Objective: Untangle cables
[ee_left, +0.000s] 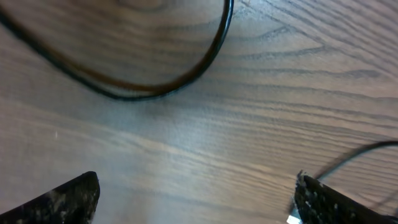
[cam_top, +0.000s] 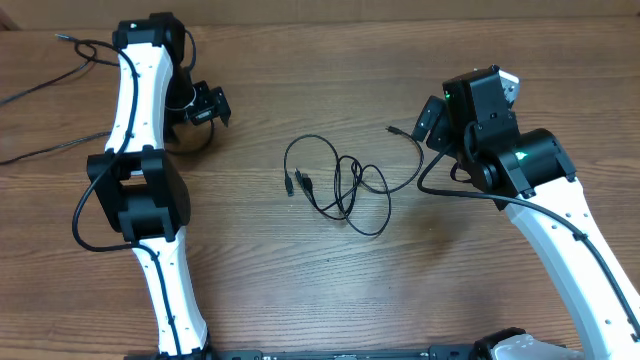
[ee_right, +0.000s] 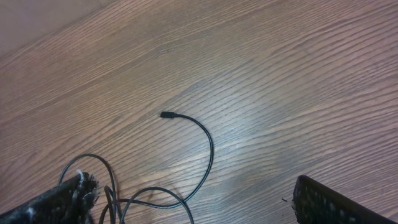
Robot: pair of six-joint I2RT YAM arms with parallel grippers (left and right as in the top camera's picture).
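The cables are thin black cords lying as a loose tangle of loops at the middle of the wooden table, with two plug ends at the left and one strand ending in a plug at the upper right. My right gripper is open and empty just right of that plug. In the right wrist view the plug strand curves between my open fingers, and the loops run off at the bottom left. My left gripper is open and empty, well left of the cables; it also shows in the left wrist view.
A thicker black arm wire loops under the left gripper and shows in the left wrist view. More black wires run off the table's far left edge. Both white arms stand at the left and right sides.
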